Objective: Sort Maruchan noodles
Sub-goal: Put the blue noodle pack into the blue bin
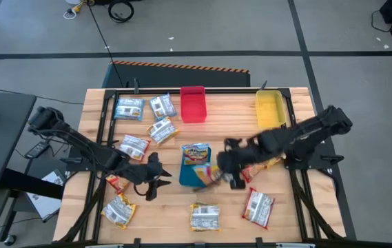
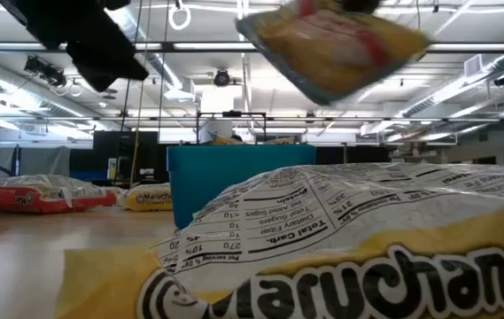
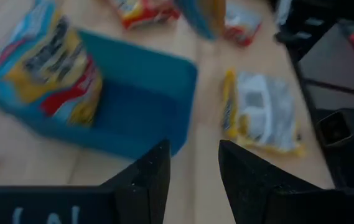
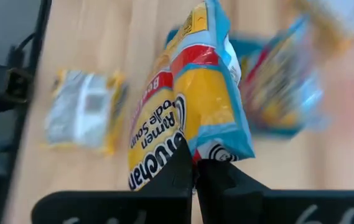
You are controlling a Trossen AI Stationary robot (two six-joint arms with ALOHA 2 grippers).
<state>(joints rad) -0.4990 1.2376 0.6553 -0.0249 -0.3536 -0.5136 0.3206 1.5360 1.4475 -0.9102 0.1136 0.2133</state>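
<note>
My right gripper (image 1: 224,176) is shut on a blue-edged Maruchan packet (image 4: 195,93) and hangs at the right side of the blue tray (image 1: 194,178). The low view shows that packet (image 2: 331,40) high above the table. Another blue-edged packet (image 1: 196,153) rests in the blue tray, leaning over its far wall. My left gripper (image 1: 156,180) is open just left of the blue tray, and in the left wrist view it (image 3: 192,168) stands over bare wood, touching nothing. Several more packets lie flat on the table. My right gripper pinches the blue-edged packet between its two shut fingers at one short sealed edge (image 4: 209,153). The packet is lifted clear of the table and stands out beyond the fingertips, above the near right part of the blue tray.
A red tray (image 1: 193,103) and a yellow tray (image 1: 270,109) stand at the far edge. Blue-silver packets (image 1: 162,129) lie far left, yellow ones (image 1: 204,217) (image 1: 119,210) near the front, red ones (image 1: 258,207) (image 1: 116,182) to either side. A yellow packet (image 2: 349,248) fills the low view's foreground.
</note>
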